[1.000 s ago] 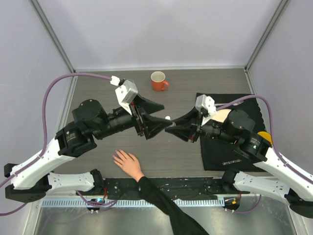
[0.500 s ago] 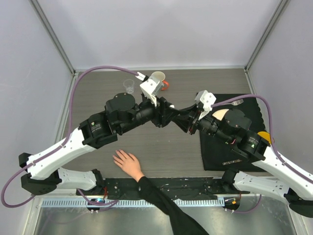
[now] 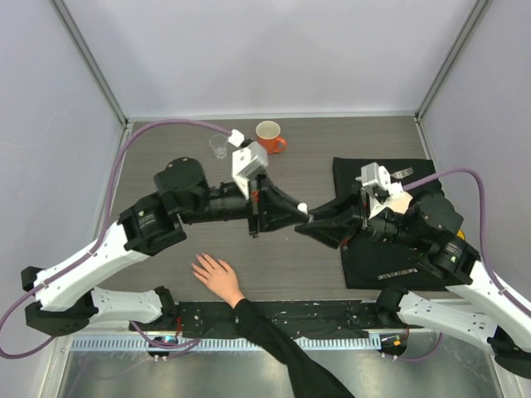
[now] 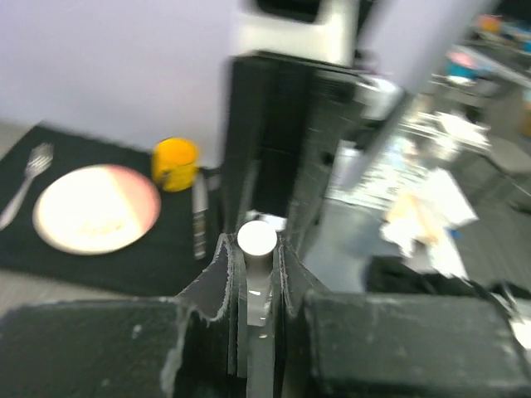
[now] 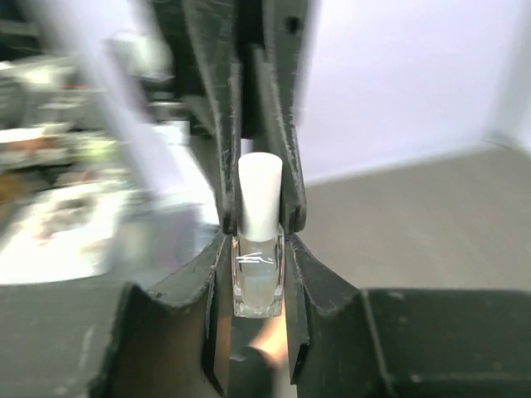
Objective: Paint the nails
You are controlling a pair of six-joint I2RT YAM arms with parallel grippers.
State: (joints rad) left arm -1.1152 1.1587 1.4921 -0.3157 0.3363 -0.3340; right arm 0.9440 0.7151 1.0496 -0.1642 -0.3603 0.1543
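A bare hand [image 3: 217,278] with a black sleeve lies flat on the table near the front edge, fingers spread; its nails are too small to make out. Above the table's middle my two grippers meet tip to tip. The right gripper [image 5: 258,249] [image 3: 322,222] is shut on a small clear bottle [image 5: 258,282]. Coming from the opposite side, the left gripper [image 4: 255,249] [image 3: 299,212] is shut on the bottle's white cap [image 4: 256,238] [image 5: 260,195] [image 3: 304,207]. Both grippers are well to the right of the hand and farther back.
An orange mug [image 3: 268,137] and a small clear cup [image 3: 219,146] stand at the back. On the right, a black mat [image 3: 365,267] carries a plate [image 4: 95,207], a fork [image 4: 25,178], a knife [image 4: 199,217] and a yellow cup [image 4: 175,162].
The left gripper has closed from open onto the white cap. Both grippers have shifted right and a little nearer. The hand has stayed put.
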